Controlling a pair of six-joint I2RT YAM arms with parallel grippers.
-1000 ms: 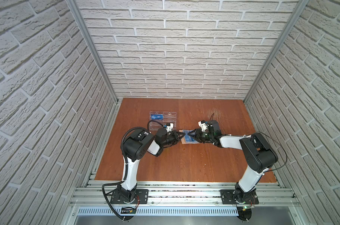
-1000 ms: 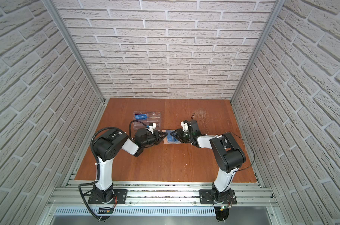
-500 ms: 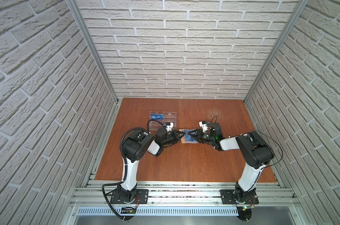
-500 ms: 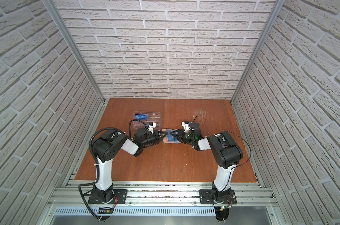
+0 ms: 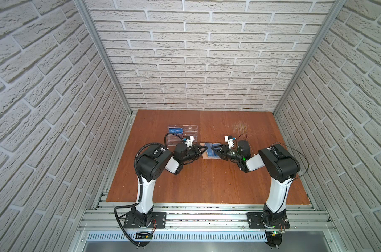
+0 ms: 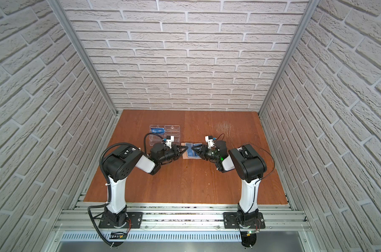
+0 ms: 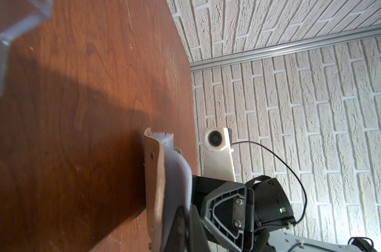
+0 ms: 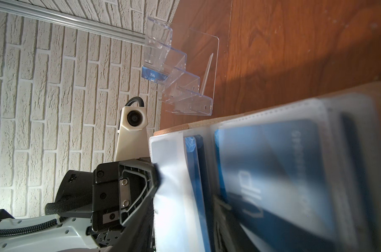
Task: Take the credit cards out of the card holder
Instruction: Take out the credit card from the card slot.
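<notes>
Table (image 5: pixel 207 185): both arms fold inward over it. Above mid-table the card holder (image 5: pixel 208 154) is held open. The left gripper (image 5: pixel 203 149) is at its left edge and the right gripper (image 5: pixel 214 150) over its right half, tips nearly meeting. Both top views are too small to read the fingers. The right wrist view fills that in: the left gripper's fingertips (image 8: pixel 155 177) are pressed together on the edge of a clear sleeve page (image 8: pixel 172 196), and the credit cards (image 8: pixel 270 174) sit blue inside the sleeves, one more edge-on beside them. The left wrist view gives the side profile instead: tan cover (image 7: pixel 154 185) clear of the wood, pages arching up off it, cards hidden from that side, and its own fingers (image 7: pixel 182 229) cut off at the frame edge. The right gripper's own view is a blurred close-up, but its fingers are spread, not pinching a card. Farther back, apart from the holder, is the acrylic rack (image 5: pixel 184 136) with one blue card (image 5: pixel 176 131) in a back slot. The left wrist catches only a blurred corner of it.
</notes>
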